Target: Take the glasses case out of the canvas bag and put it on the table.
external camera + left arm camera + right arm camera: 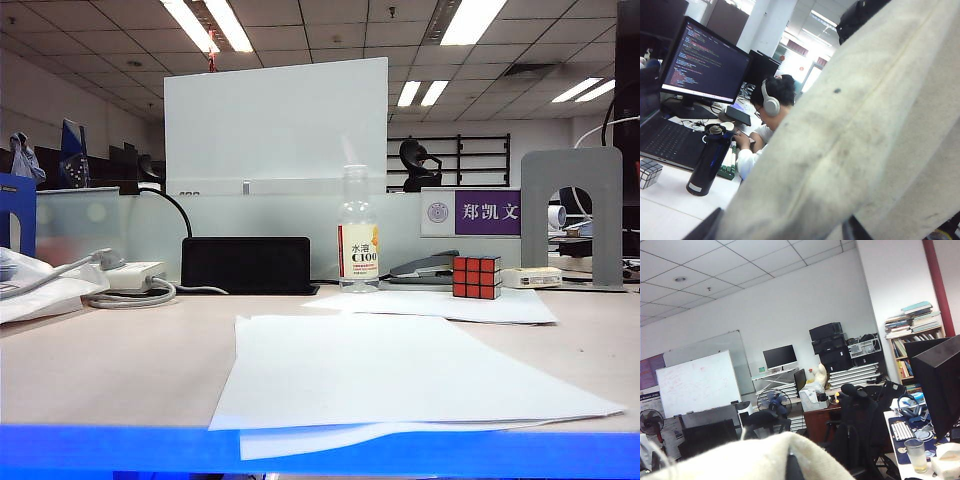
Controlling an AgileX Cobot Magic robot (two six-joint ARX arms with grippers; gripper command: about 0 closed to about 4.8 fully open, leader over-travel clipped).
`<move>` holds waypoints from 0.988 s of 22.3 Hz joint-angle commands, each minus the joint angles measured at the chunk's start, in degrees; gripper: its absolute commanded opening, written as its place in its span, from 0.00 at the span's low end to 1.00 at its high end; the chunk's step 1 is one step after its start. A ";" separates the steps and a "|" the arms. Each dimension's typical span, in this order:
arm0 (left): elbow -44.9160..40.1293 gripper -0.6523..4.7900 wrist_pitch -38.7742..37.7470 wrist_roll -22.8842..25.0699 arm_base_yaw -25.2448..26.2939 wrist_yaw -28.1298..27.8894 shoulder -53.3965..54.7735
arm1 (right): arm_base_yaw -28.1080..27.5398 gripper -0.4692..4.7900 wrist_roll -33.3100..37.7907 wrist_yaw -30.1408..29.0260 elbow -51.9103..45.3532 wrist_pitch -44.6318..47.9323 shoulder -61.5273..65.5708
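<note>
Look at the exterior view and you see no arm and no bag, only the table (110,370) with white paper sheets (400,375), a puzzle cube (476,277) and a bottle (358,232) far back. The left wrist view shows what it misses: the canvas bag (860,145) fills most of the frame, right against the left gripper, whose jaws stand wide apart. In the right wrist view, the right gripper is clenched, probably on the bag's cream fold (760,460). You can't see the glasses case anywhere.
</note>
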 commanded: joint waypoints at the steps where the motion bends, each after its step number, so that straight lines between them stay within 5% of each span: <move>1: 0.11 0.67 -0.09 1.64 0.04 -0.68 -0.22 | 0.00 0.08 0.39 0.11 0.46 -0.09 -0.28; 3: 0.11 0.55 -0.07 2.73 0.04 -2.25 -0.22 | 0.00 0.08 0.07 0.11 0.46 -0.59 -0.13; 6: 0.11 0.21 -0.09 2.91 0.04 -3.02 -0.22 | 0.00 0.08 0.09 0.04 0.46 -0.63 0.26; 8: 0.11 0.11 -0.09 4.17 0.04 -3.04 -0.22 | 0.00 0.08 0.00 0.04 0.46 -0.76 0.42; 14: 0.11 0.11 -10.91 14.36 0.13 -9.55 -0.17 | 0.00 0.08 -0.02 -1.44 0.46 -1.20 1.05; 19: 0.11 0.11 -29.55 29.75 0.20 -15.61 -0.17 | -1.40 0.42 -4.11 -2.12 0.44 -7.61 1.40; 22: 0.11 0.11 -30.99 31.80 2.29 -18.51 -0.13 | -5.27 0.43 -11.96 -1.95 0.44 -17.92 1.42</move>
